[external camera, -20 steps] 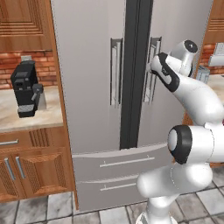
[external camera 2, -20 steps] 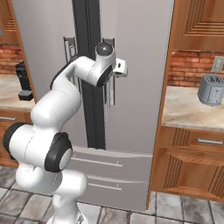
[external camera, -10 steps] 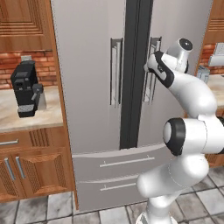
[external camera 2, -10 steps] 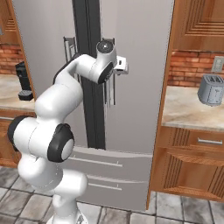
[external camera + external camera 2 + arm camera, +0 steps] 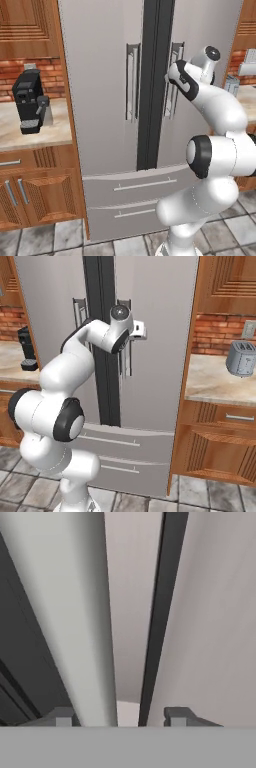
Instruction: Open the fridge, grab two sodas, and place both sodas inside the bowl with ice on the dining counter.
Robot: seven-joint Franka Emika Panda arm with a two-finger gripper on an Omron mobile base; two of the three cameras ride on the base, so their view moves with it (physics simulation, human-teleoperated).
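Note:
The fridge [image 5: 100, 75] stands shut in front of me, light grey with a dark centre strip; it is also seen from the right [image 5: 160, 331]. My gripper [image 5: 171, 78] is up at the right door's vertical bar handle [image 5: 174, 102], near its top [image 5: 138, 330]. In the hand view my gripper [image 5: 118, 714] straddles the handle [image 5: 95, 637]: the left fingertip [image 5: 62, 714] lies close against the bar, the right one stands off with a gap. The sodas, the bowl and the dining counter are out of view.
A black coffee machine [image 5: 30, 102] sits on the wall counter left of the fridge. A grey toaster [image 5: 241, 358] stands on the counter to the right. Fridge drawers [image 5: 145, 185] lie below, wooden cabinets [image 5: 220, 451] on both sides.
The jaws have narrowed around the right door's handle. The forearm has lifted and straightened a little; the fridge doors have not moved.

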